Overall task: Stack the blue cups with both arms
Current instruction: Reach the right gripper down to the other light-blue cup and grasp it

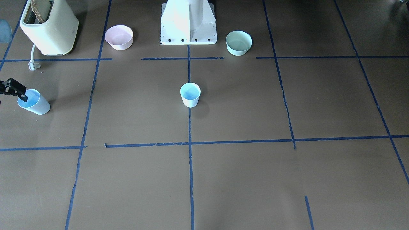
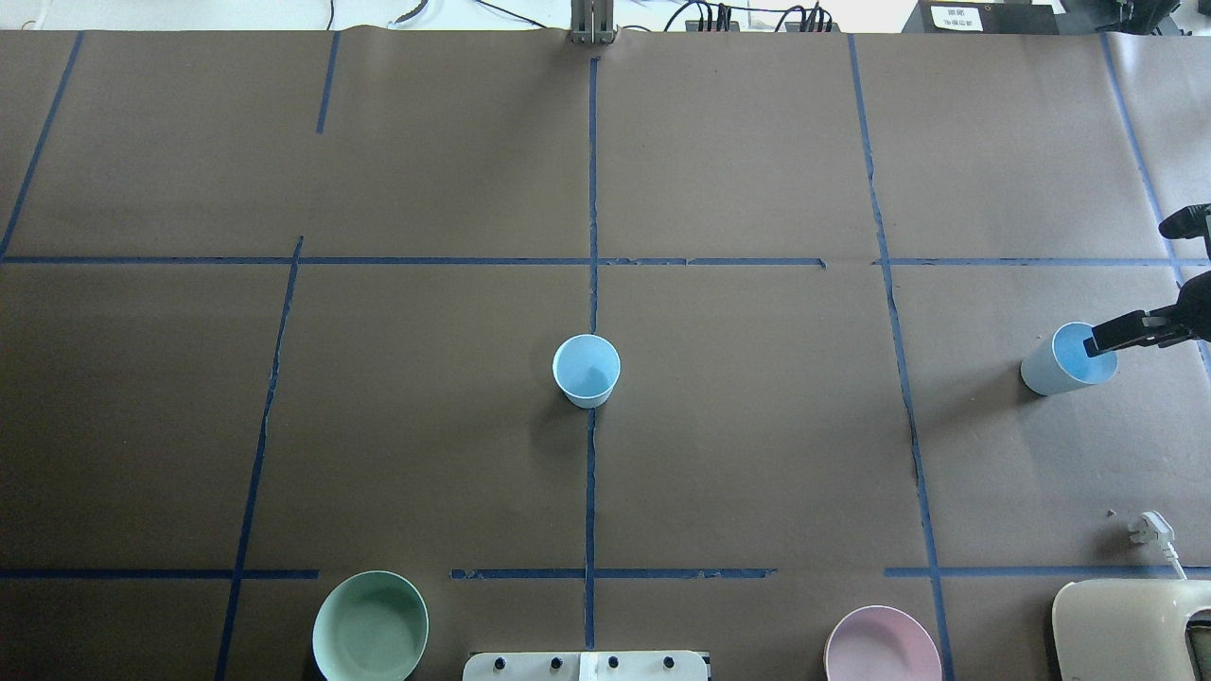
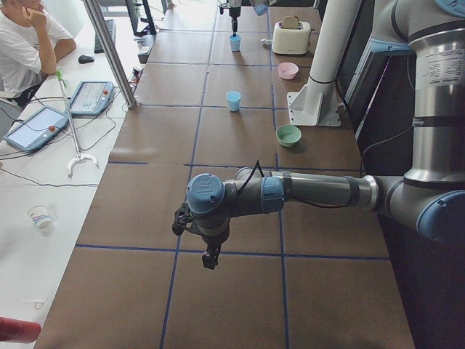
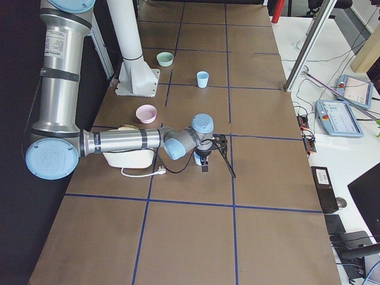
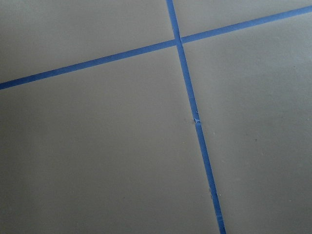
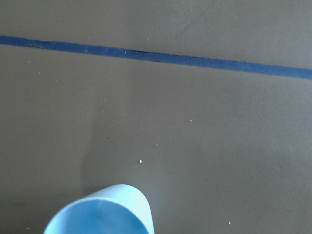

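So, step: right gripper point(image 2: 1105, 339) at side cup point(image 2: 1058, 367) rim, 3 o'clock of centre cup point(image 2: 587, 371); grip unclear.
Left gripper point(image 3: 211, 259): over bare table, opening unclear.
Next: secure grip, lift, nest in centre cup.

I see one pale sky-blue tapered plastic tumbler point(image 1: 190, 95) standing upright, mouth up and empty, straight out in front of the white robot pedestal point(image 1: 188, 25). Its twin point(image 2: 1048, 371) sits far off to the pedestal's right, with a finger of the right gripper point(image 2: 1100, 340) inside its rim.
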Tool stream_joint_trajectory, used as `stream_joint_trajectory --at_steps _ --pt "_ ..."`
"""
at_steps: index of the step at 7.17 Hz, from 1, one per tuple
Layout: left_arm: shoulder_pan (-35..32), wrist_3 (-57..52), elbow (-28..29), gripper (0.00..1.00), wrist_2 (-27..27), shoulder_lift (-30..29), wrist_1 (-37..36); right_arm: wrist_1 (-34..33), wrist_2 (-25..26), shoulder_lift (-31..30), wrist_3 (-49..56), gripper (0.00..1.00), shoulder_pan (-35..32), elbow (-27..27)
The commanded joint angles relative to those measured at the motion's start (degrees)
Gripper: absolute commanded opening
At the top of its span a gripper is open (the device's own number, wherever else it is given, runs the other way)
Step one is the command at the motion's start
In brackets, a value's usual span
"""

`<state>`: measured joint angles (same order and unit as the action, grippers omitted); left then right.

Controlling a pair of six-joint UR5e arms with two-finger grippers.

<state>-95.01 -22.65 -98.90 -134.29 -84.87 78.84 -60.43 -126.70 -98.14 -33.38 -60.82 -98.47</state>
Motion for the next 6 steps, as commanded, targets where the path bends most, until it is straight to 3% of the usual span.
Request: stream_joint_trajectory --at_steps 1,2,3,6 --pt "0.0 -0.1 0.1 1.0 -2.4 0.1 0.0 0.1 1.7 0.2 0.0 0.97 2.4 0.8" --pt "0.0 -0.1 0.1 1.0 -2.5 0.1 0.0 0.1 1.4 0.5 0.0 0.41 2.5 0.7" --pt "0.0 -0.1 0.1 1.0 -2.5 0.1 0.0 0.1 0.9 0.7 0.0 0.05 2.4 0.7" --pt "0.0 -0.1 0.2 1.0 -2.5 0.1 0.0 0.0 1.0 0.7 -0.1 0.0 2.4 0.4"
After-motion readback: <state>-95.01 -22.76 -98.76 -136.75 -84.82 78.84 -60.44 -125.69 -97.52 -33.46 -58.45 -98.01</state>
